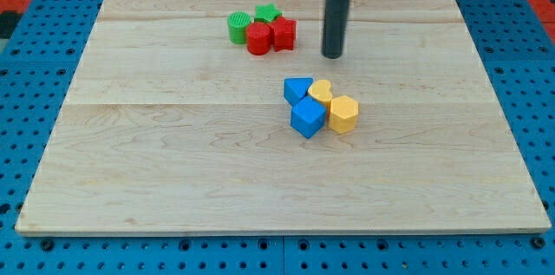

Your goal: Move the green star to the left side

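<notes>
The green star [267,14] sits near the view's top, a little left of centre, at the back of a tight cluster. A green cylinder [238,27] is to its left, a red cylinder [258,38] in front of it and a red star-like block [284,33] to its front right. The dark rod comes down from the view's top, and my tip [333,55] rests on the board to the right of this cluster, about a block's width from the red star-like block. It touches no block.
A second cluster lies below the tip near the board's centre: a blue triangle-like block [297,90], a blue cube [307,118], a yellow rounded block [321,93] and a yellow hexagonal block [343,114]. The wooden board [173,162] lies on a blue pegboard [35,67].
</notes>
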Available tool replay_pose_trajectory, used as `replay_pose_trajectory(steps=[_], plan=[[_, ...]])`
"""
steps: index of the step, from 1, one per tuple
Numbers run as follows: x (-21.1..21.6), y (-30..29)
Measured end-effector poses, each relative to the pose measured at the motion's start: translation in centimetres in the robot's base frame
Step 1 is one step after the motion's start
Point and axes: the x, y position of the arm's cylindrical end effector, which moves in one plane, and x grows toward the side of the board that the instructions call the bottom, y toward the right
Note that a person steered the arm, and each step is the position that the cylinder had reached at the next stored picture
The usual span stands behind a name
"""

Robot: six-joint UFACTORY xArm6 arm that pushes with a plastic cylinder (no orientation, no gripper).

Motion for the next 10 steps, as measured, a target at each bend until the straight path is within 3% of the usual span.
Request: replay_pose_trajectory(steps=[1,4,6,7,8,10], plan=[[-5.4,0.7],[-11.7,0.7],[-10.9,1.6],[-7.9,1.6],[-5.8,-4.0],[-7.2,-15.8]])
